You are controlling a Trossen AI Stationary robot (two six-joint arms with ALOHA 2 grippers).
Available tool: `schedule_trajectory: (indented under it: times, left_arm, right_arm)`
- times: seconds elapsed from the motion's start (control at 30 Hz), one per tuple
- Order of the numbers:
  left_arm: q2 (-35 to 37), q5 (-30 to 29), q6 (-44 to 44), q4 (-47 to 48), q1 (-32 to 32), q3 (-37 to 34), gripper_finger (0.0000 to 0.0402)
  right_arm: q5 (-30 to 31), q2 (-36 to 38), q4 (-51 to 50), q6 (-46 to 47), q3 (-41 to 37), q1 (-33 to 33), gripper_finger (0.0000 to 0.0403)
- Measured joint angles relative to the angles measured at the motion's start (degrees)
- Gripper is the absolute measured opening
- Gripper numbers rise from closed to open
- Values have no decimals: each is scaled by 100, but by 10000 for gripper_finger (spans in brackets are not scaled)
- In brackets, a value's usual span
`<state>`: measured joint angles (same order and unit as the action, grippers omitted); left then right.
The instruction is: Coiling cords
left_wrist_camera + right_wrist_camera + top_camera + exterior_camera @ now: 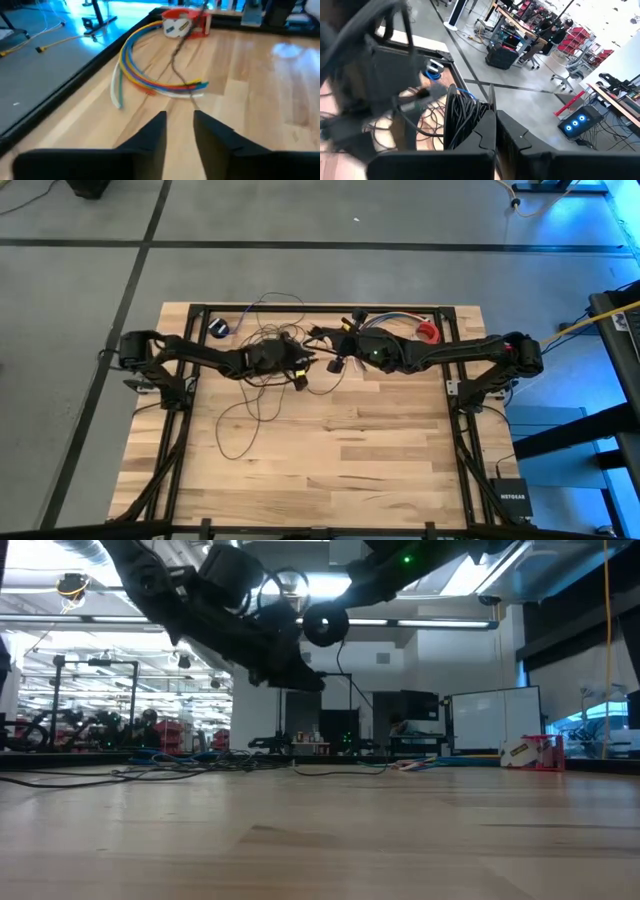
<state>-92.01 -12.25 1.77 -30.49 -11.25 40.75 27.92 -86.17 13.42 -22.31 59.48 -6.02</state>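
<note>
Left arm reaches in from the table's left edge toward the far middle, forearm low and near level. Left gripper [300, 370] sits over the tangle; in its wrist view the fingers [150, 137] stand apart with a narrow gap and nothing between them. Probably just let go, or re-setting for the next bite.

The cords [250, 395]: loose thin loops sprawl on the wood under and in front of the left arm, trailing toward the near side. A gathered bundle of the same dark wire [462, 117] hangs at the right gripper, so the coil is being built there while the slack lies on the table.

Right arm mirrors it from the right edge, wrist raised above the table. Right gripper [340, 350] is closed; the bundle sits right against its fingers, looks pinched, acting as the anchor.

Beyond: multicoloured wire bundle [145, 75] and red tape dispenser [182, 22] near the far right edge, not involved.
</note>
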Motion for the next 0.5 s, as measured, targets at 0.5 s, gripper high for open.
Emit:
schedule_trajectory:
  times: [0.5]
  left_arm:
    - [-1185,9,297,-2776,-16,4,153]
  right_arm:
    - [-2,0,152,-45,0,-2,3]
